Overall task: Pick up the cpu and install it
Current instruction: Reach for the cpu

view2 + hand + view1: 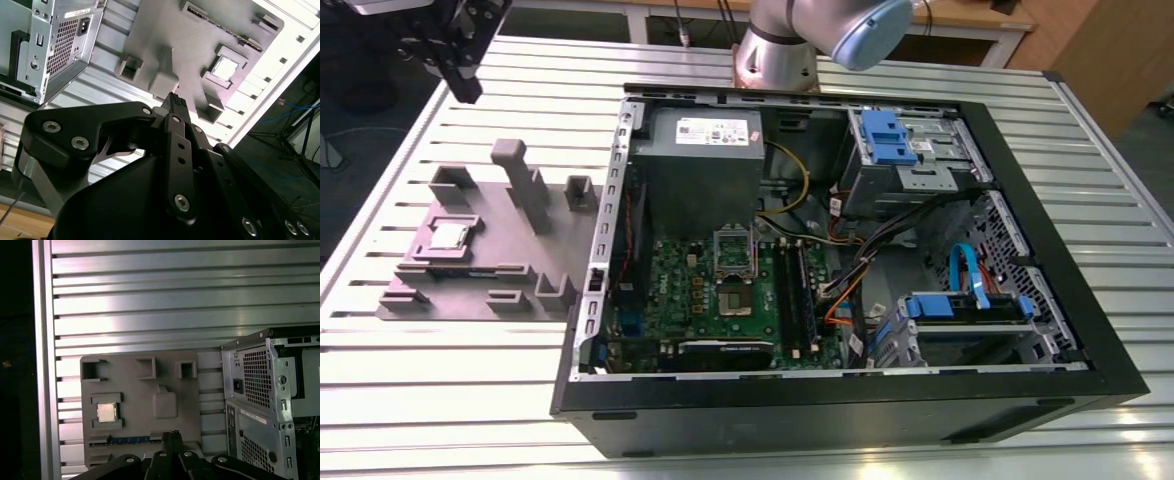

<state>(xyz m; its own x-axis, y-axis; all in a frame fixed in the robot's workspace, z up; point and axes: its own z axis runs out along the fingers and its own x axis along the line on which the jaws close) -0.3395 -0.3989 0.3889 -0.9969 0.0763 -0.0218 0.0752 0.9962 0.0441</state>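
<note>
The work is standing at the pick-up stage: the cpu (pixel 451 235) is lying flat in its recess in the grey fixture tray (pixel 500 285), at 9 o'clock of the open computer case (pixel 854 415) in the exterior view, and nothing is gripping it. The gripper (pixel 464 90) is hanging high above the counter (pixel 454 400), at about 12 o'clock of the cpu in that view and well apart from it. In the first wrist view its fingers (pixel 174 437) are looking pressed together and empty. By my reading, the pick is calling for the fingers spreading and coming down square over the cpu's edges. The tray's raised walls are hugging the cpu closely, and a tall post (pixel 520 180) is rising at its 2 o'clock. Inside the case the socket (pixel 734 300) is lying open on the motherboard (pixel 674 300), with its frame (pixel 734 245) tipped up at 12 o'clock, memory slots (pixel 794 295) at 3 o'clock and loose cables (pixel 854 265) beyond
</note>
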